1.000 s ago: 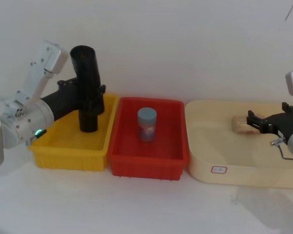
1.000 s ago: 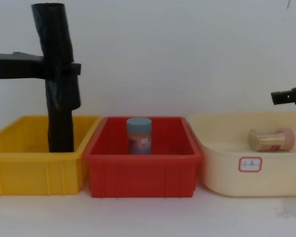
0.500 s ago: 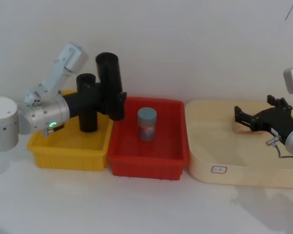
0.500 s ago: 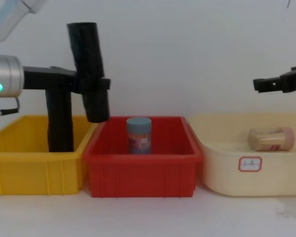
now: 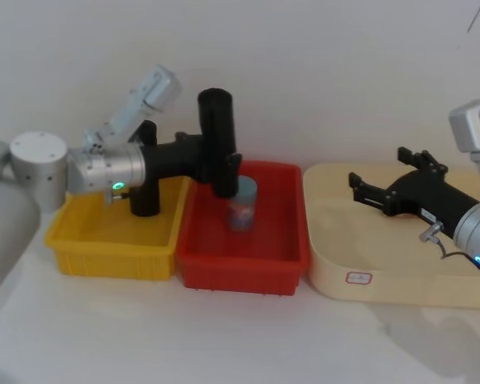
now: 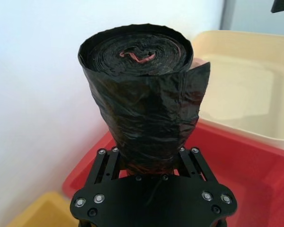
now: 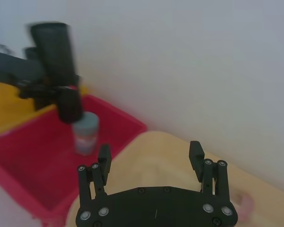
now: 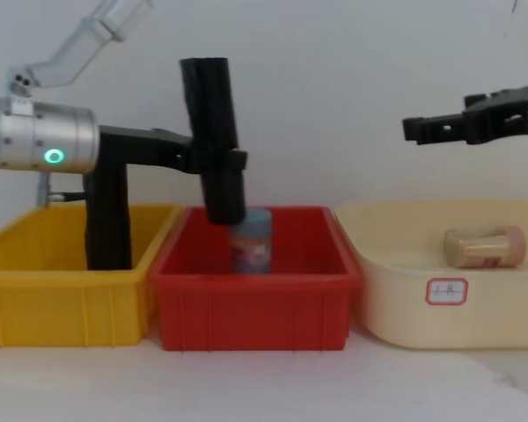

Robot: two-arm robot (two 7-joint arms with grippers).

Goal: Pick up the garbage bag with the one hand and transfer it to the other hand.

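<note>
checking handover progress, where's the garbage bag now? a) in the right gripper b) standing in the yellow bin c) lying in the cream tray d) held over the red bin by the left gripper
D: the left gripper clamps the garbage bag upright above the red bin.

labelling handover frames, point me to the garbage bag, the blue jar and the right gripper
garbage bag (image 8: 211, 110): chest view, upper part of the roll.
blue jar (image 8: 251, 248): chest view, on its label.
right gripper (image 7: 149, 147): right wrist view, midway between its open fingertips.
</note>
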